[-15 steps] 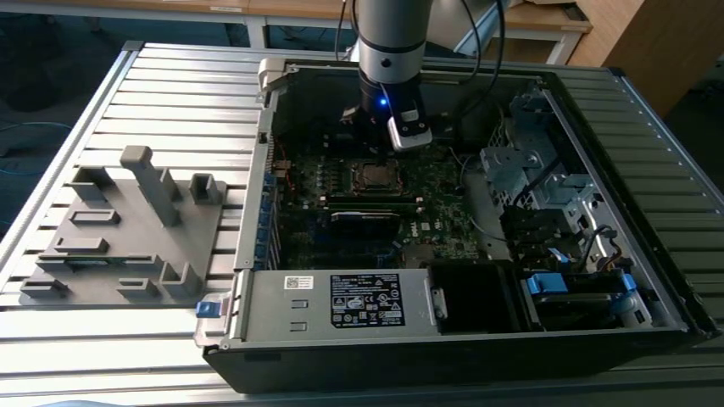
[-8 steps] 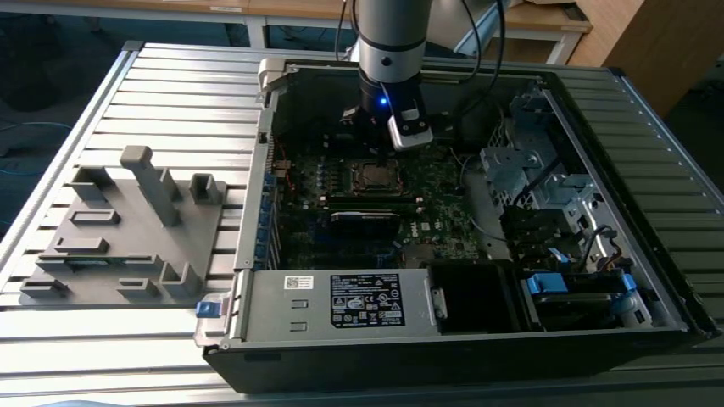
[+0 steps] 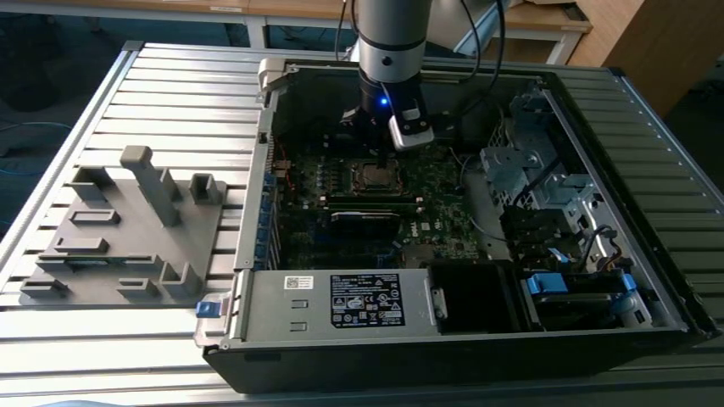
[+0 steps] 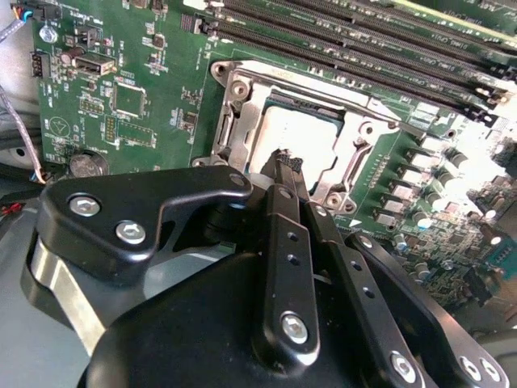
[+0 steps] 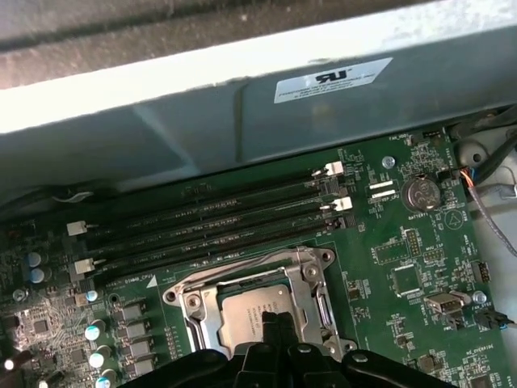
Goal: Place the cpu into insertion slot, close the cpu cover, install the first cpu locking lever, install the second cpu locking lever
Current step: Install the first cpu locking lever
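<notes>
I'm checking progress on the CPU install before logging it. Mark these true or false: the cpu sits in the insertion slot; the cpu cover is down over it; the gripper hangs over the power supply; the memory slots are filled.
1. The cpu sits in the insertion slot. True.
2. The cpu cover is down over it. True.
3. The gripper hangs over the power supply. False: it is at the socket.
4. The memory slots are filled. False: they look empty.

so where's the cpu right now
The cpu sits in the insertion slot on the green board, framed by the cpu cover, beside the long black memory slots, with the gripper fingertips just above it in both wrist views.
</notes>
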You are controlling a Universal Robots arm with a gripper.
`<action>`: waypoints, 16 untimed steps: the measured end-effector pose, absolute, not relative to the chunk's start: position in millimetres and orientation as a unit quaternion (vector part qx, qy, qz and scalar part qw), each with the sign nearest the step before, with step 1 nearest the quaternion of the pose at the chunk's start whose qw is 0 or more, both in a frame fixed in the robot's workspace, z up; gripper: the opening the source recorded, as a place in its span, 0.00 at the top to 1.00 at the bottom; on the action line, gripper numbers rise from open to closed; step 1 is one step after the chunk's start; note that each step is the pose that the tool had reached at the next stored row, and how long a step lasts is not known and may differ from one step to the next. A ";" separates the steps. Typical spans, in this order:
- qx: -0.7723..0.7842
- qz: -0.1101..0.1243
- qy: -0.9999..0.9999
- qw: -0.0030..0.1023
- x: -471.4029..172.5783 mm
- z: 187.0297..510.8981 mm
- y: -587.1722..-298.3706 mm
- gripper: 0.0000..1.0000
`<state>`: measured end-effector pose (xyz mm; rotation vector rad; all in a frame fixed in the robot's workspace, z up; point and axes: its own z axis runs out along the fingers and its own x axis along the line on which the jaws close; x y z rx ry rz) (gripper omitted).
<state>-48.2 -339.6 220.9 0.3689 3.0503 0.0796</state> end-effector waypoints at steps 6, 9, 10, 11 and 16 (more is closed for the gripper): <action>0.109 0.026 0.993 0.034 -48.2 220.4 -340.0 0.90; 0.104 0.026 0.994 0.034 -48.2 220.4 -340.4 0.90; 0.103 0.026 0.994 0.034 -48.2 220.4 -340.3 0.90; 0.103 0.026 0.994 0.034 -48.2 220.4 -340.3 0.90; 0.102 0.026 0.994 0.034 -48.2 220.4 -340.4 0.90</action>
